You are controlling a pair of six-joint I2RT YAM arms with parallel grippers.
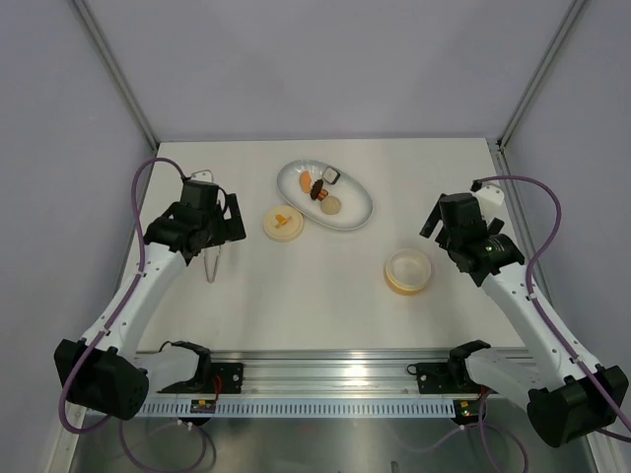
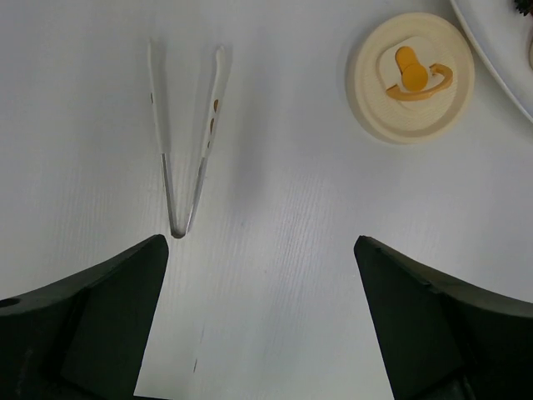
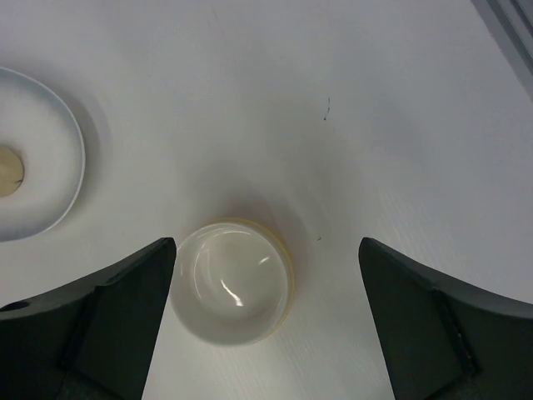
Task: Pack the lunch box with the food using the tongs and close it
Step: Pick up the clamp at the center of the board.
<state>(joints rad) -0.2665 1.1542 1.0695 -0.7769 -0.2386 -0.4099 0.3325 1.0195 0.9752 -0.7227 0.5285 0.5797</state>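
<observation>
My left gripper [image 2: 260, 250] hung wide open and empty. The tongs [image 2: 202, 165] lay flat just ahead of it, toward its left finger, joined end nearest, legs splaying away. I judged them light, thin, springy and slick, so best pinched across both legs near mid-length. The lid [image 2: 410, 77] sat ahead to the right. My right gripper [image 3: 266, 243], also spread and empty, hovered over the lunch box [image 3: 231, 287], probably light and prone to sliding. The food [image 1: 320, 189] sat in the white dish [image 1: 355, 205], ahead to its left.
</observation>
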